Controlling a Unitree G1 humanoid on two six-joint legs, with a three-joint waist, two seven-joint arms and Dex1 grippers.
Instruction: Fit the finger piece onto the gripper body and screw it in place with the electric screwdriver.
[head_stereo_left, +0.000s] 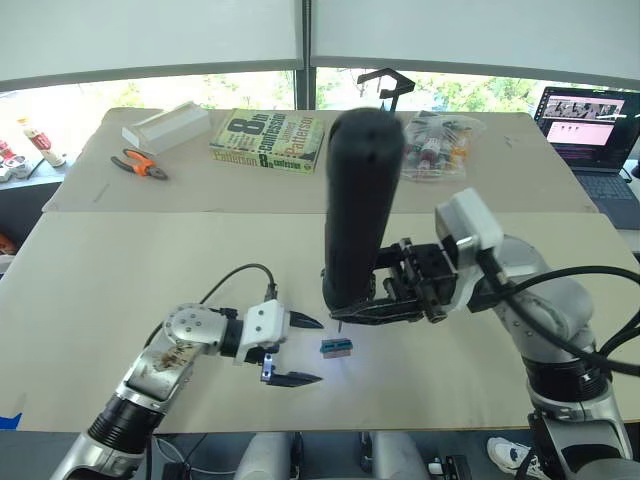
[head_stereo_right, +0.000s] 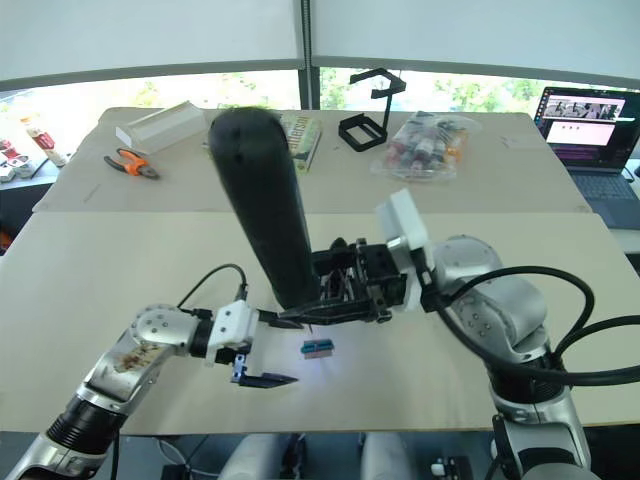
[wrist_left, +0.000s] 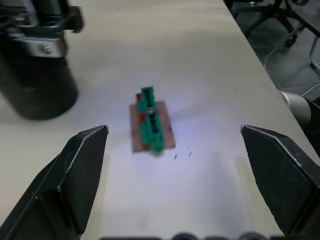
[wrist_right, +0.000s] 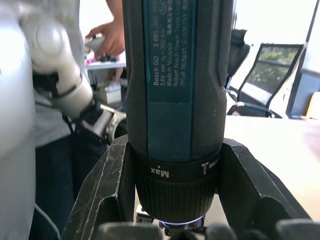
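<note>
**Between two pairs of fingers: one driver gripped, one block lying free**

On the pale, smooth wooden table (head_stereo_left: 120, 300) near its front edge, one electric screwdriver (head_stereo_left: 358, 210), a long thick black cylinder with a matte shell and a teal label panel, stands nearly upright with its thin metal bit pointing down at the board. The right gripper (head_stereo_left: 372, 303) has both black fingers clamped around the tool's ribbed lower collar, one finger on each side, touching it.

The left gripper (head_stereo_left: 303, 350) is spread wide with nothing between its two pointed black fingers (wrist_left: 75, 170). One small block (wrist_left: 151, 125), a green ridged plastic strip on a flat brown base, lies on the table ahead of that open gap, apart from both fingertips. The screwdriver's tip hangs just beside the block, on the side toward the far edge of the table.

Bare tabletop surrounds the block on all sides, and open board stretches away beyond the left fingers.

Along the far table sit one book (head_stereo_left: 268, 140), one pair of orange-handled pliers (head_stereo_left: 139, 164), one white box (head_stereo_left: 166, 127), one black wire-frame stand (head_stereo_right: 368, 118), one clear bag of small bottles (head_stereo_right: 425, 147) and one open laptop (head_stereo_left: 590, 140).
</note>
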